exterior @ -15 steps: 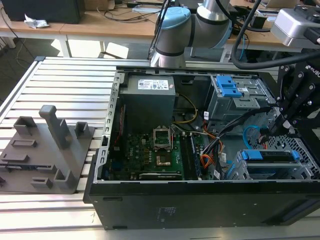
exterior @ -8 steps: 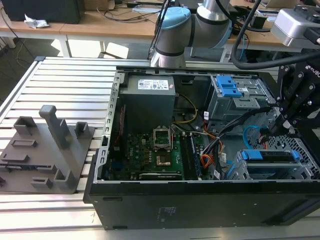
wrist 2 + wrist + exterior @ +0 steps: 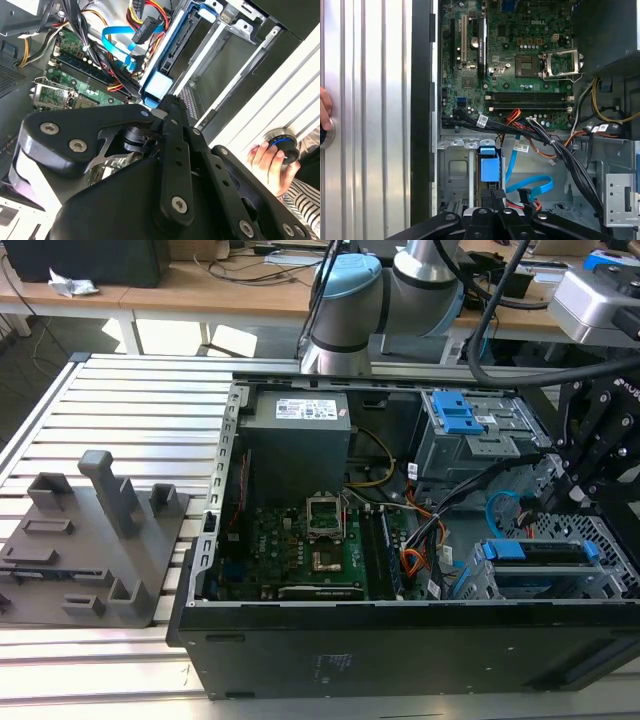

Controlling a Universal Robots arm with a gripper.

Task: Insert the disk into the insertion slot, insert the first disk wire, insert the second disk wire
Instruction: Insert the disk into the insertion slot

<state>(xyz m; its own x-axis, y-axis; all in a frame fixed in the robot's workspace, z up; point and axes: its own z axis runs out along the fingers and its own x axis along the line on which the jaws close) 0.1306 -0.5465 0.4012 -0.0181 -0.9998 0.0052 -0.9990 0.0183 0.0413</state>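
Obs: the disk (image 3: pixel 488 167) stands on edge in the insertion slot (image 3: pixel 454 170). Judged dense, rigid and shock-sensitive; best held by the blue carrier's rails, not the label face. The gripper (image 3: pixel 492 196) has its jaws narrow, empty near the carrier's end. Blue data cable (image 3: pixel 536 184) lies loose just beside.

1. In the exterior view a white printed label (image 3: pixel 308 409) lay on the grey power supply (image 3: pixel 295 450); its print was too small to read.
2. In the first wrist view white lettering (image 3: pixel 551 36) stood on the green motherboard (image 3: pixel 530 20).
3. Small white tags (image 3: pixel 482 120) on the black cables (image 3: pixel 560 150) bore print too fine to make out.
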